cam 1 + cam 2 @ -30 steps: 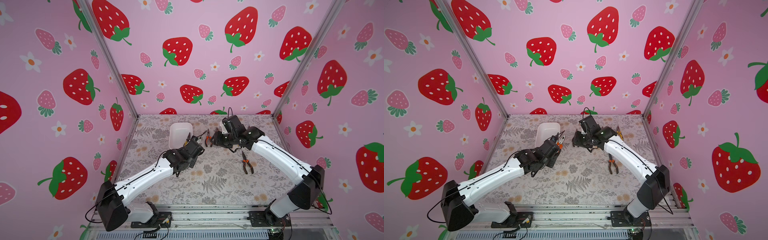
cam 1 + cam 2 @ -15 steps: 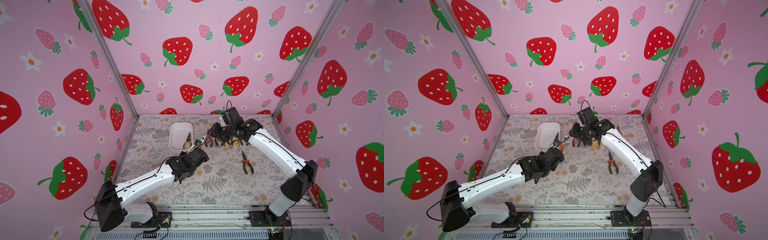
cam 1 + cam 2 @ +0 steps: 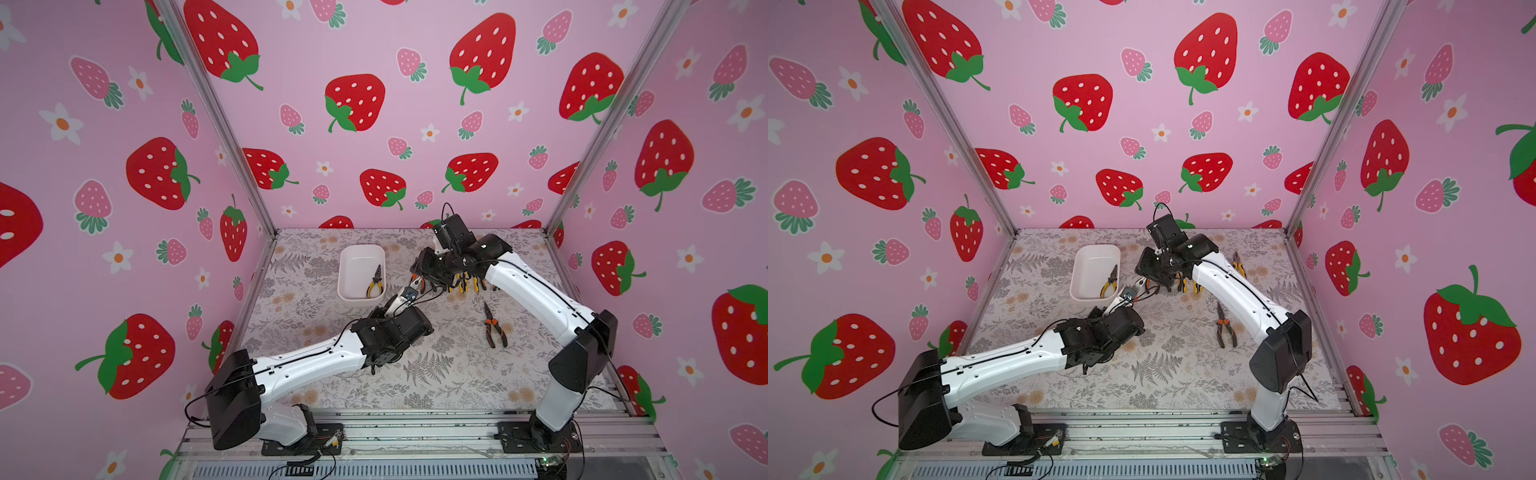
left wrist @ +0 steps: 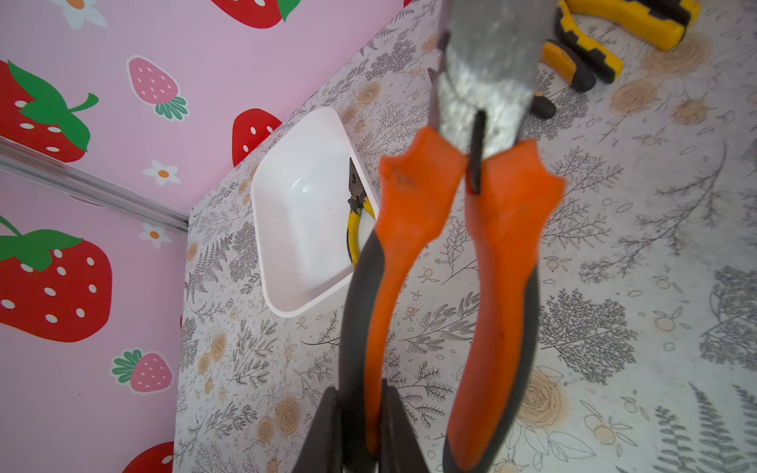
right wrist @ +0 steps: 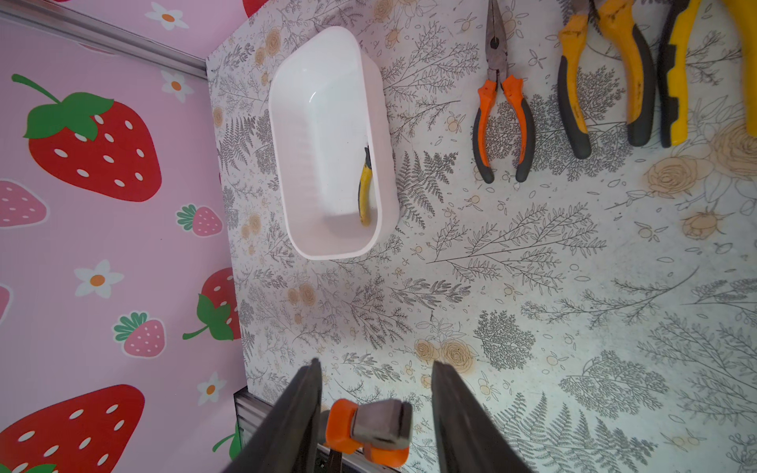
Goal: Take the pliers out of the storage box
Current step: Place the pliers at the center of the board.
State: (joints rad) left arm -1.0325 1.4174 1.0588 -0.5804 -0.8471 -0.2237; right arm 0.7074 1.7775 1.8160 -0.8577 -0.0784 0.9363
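Left claw [image 4: 360, 426] is clenched on a handle of the orange pliers [image 4: 504, 245], held above the counter [image 3: 436, 374]. Right claw [image 5: 375, 364] stands spread around their head. Yellow pliers [image 3: 375, 284] lie inside the white box [image 3: 357, 266] near the back-left corner.

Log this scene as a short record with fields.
left gripper: shut on one handle of the orange-handled pliers
right gripper: open, fingers either side of those pliers' head
storage box: one yellow-handled pliers inside
table: row of pliers, plus a lone orange pair
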